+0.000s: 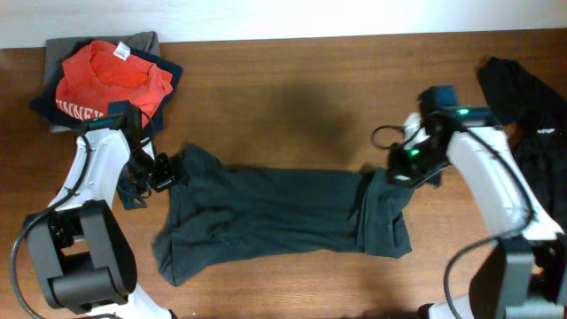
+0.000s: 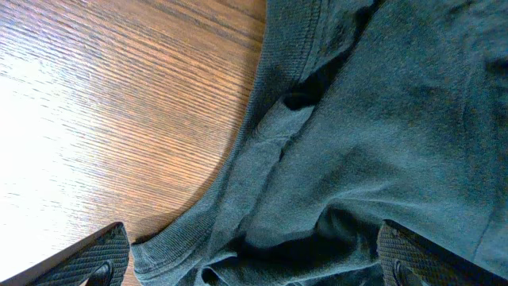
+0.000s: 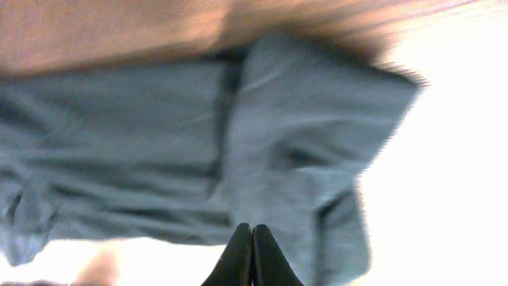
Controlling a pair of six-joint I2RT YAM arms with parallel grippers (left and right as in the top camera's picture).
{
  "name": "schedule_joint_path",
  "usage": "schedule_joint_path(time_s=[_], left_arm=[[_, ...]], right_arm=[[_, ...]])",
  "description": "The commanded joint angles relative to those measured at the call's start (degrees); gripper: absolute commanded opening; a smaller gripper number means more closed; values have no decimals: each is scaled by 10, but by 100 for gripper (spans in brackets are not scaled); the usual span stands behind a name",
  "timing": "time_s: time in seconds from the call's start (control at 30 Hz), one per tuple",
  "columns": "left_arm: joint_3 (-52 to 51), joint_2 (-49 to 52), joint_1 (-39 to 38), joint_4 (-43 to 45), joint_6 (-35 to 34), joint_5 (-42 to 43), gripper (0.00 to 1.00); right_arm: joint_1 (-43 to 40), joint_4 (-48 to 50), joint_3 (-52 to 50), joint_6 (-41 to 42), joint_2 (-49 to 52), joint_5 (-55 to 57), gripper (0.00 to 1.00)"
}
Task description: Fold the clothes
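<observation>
Table [image 1: 292,97]: brown wood, I see the dark shirt [image 1: 275,217] crumpled across it.
Left gripper [image 1: 164,171]: spread wide at one end.
Right gripper [image 1: 403,173]: pressed together at the other.

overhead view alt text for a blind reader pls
A dark shirt lies stretched across a wooden table, the open left gripper at one end, the shut right gripper at the other. An orange shirt sits top left, a black garment far right.

Your dark charcoal fabric T-shirt [image 1: 283,213] lies centred on the wooden table [image 1: 292,89], orange-topped garment stack [image 1: 106,80] far-left, black fabric heap [image 1: 532,115] right
</observation>
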Motion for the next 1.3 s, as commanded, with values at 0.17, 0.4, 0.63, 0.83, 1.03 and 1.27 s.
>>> schedule_joint_path(time_s=[0.17, 0.4, 0.63, 0.83, 1.03, 1.27], left_arm=[[-12, -12, -1, 8, 7, 4, 99], [-12, -12, -1, 8, 7, 4, 99], [-12, -12, -1, 9, 7, 4, 99], [-12, -12, -1, 8, 7, 4, 99], [-12, -12, -1, 8, 7, 4, 99], [-12, -12, -1, 8, 7, 4, 99]], right_arm=[[-19, 12, -19, -9, 3, 38, 50], [57, 63, -29, 3, 27, 67, 46], [127, 74, -30, 66, 65, 136, 36], [170, 78, -30, 140, 93, 217, 37], [179, 84, -32, 168, 116, 230, 37], [179, 90, -33, 178, 139, 232, 44]])
